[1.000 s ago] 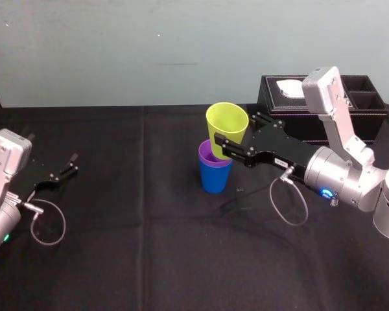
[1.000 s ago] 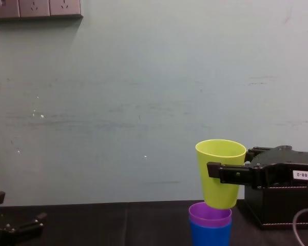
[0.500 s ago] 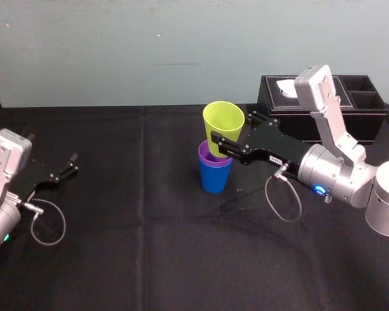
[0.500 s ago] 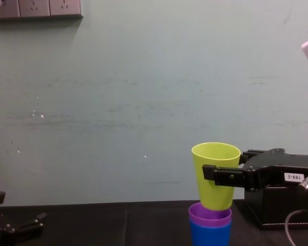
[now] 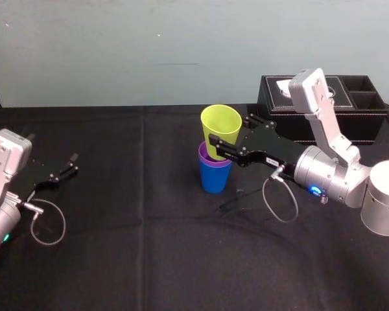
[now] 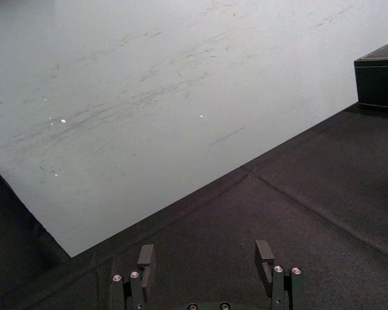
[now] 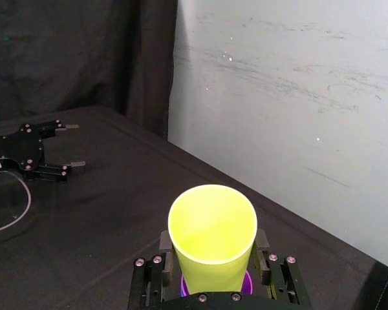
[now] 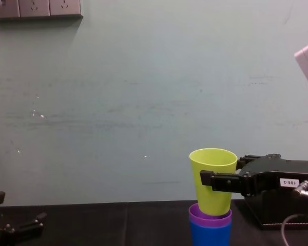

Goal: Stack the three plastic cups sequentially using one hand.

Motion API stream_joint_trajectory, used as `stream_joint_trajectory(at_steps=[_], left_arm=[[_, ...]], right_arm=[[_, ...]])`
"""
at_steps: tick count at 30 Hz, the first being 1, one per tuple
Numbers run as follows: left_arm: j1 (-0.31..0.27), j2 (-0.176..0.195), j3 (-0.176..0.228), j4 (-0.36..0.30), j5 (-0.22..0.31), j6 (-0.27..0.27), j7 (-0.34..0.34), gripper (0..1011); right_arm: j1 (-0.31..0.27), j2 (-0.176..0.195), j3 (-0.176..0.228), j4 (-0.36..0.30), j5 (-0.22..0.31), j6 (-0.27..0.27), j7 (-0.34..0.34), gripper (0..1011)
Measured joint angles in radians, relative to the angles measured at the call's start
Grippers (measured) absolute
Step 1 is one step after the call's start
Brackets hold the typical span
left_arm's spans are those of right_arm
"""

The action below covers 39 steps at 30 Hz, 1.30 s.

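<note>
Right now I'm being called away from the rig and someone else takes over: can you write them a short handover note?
Right gripper: shut on the yellow-green cup, holding it over the stack at mid-table.
Left gripper: open, idle, low at the left side of the table.
Cups: the purple cup is nested in the blue cup, both upright. The yellow-green cup's base is just inside the purple rim, not seated.
Done: purple into blue.
Left to do: lower the yellow-green cup fully, release it, and withdraw.
</note>
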Motion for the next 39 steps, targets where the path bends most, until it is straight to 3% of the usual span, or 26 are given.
stream_joint_trajectory(at_steps=[39], left_arm=[[0.000,0.000,0.000,0.000,0.000,0.000,0.000,1010]], right_arm=[[0.032,-0.035,-0.016,0.100,-0.005,-0.016,0.032,726]])
